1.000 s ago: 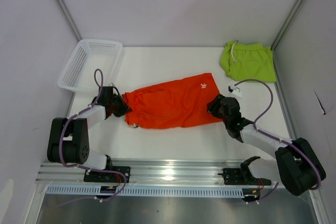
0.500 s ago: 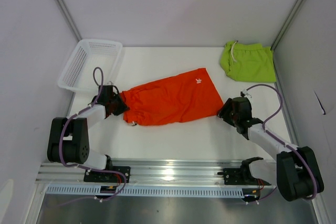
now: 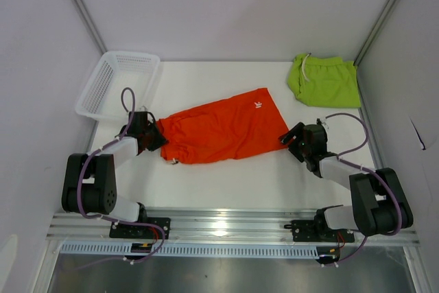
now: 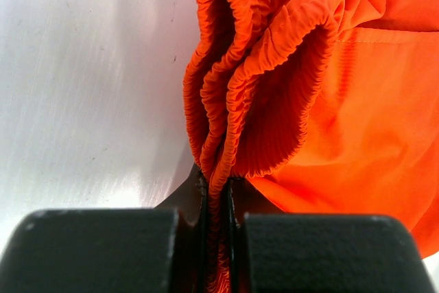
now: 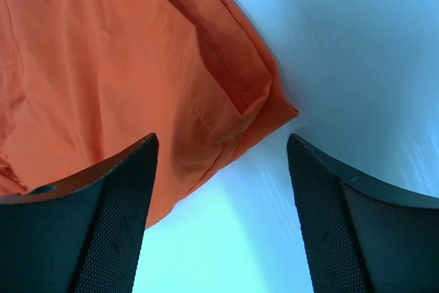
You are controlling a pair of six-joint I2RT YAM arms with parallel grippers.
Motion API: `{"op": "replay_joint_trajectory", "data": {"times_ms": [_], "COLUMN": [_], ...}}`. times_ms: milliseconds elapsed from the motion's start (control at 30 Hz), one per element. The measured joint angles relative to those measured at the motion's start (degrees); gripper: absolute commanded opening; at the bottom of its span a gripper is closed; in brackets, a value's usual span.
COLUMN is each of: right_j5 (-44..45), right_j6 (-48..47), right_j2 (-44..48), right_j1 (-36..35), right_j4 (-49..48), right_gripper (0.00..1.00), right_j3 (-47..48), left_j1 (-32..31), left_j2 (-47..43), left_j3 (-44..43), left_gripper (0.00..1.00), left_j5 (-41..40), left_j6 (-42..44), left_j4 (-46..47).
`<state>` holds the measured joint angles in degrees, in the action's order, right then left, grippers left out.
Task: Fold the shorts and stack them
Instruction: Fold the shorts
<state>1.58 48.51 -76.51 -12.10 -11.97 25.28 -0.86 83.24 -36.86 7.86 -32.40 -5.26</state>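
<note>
- The white tabletop (image 3: 226, 183) sits inside pale walls, with both arms bolted at its near edge.
- The left arm (image 3: 113, 152) reaches forward to the left end of the orange shorts (image 3: 223, 132). Its jaws are pressed together on the gathered elastic waistband (image 4: 233, 101), pinching several ruffled layers.
- The right arm (image 3: 343, 169) lies low on the right. Its jaws are spread and hold nothing; in the wrist view the hem corner (image 5: 271, 104) lies on the tabletop just ahead of them and in line with the gap.
- The orange shorts lie mid-tabletop, long axis running left to right and rising slightly toward the far right, waist at the left and leg hems at the right.
- The coming move probably turns on that free hem end: it lies just left of the right jaws, which are far nearer to it than the left ones, so a short advance and a close should take it.
- Farther back, the lime green shorts (image 3: 326, 81) lie bunched in the far right corner, well apart from both arms. The white mesh basket (image 3: 116, 84) stands at the far left.
- A second ago the right jaws were part open above the hem end. They have since opened wider, backed off to the right and come in again, while the arm's elbow has folded toward its base. The hem has shifted slightly toward the far side; the left pinch is unchanged.
</note>
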Motion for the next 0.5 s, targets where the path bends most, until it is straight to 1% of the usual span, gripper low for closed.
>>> {"op": "replay_joint_trajectory", "data": {"times_ms": [133,200,233,367,433,500], "right_j5": [0.2,0.5,0.7,1.9,2.8,4.3], "right_j6": [3.4,4.7,5.5,7.5,8.1,8.7], "right_j2": [-0.9,-1.1,-1.2,-1.7,-1.7,-1.9], "right_j1": [0.1,0.1,0.1,0.1,0.0,-0.3], "right_j4": [-2.1,-2.5,-2.5,-2.4,-2.4,-2.4], "right_gripper": [0.67,0.61,0.56,0.51,0.44,0.42], "right_j3": [-0.7,-0.9,-1.0,-1.1,-1.1,-1.0], "left_j1": [0.0,0.0,0.0,0.0,0.0,0.0], "left_j2": [0.0,0.0,0.0,0.0,0.0,0.0], "left_j3": [0.0,0.0,0.0,0.0,0.0,0.0], "left_gripper": [0.00,0.00,0.00,0.00,0.00,0.00], "left_j5": [-0.2,-0.2,-0.2,-0.2,-0.2,-0.2], "left_j6": [0.0,0.0,0.0,0.0,0.0,0.0], "left_j4": [0.0,0.0,0.0,0.0,0.0,0.0]}}
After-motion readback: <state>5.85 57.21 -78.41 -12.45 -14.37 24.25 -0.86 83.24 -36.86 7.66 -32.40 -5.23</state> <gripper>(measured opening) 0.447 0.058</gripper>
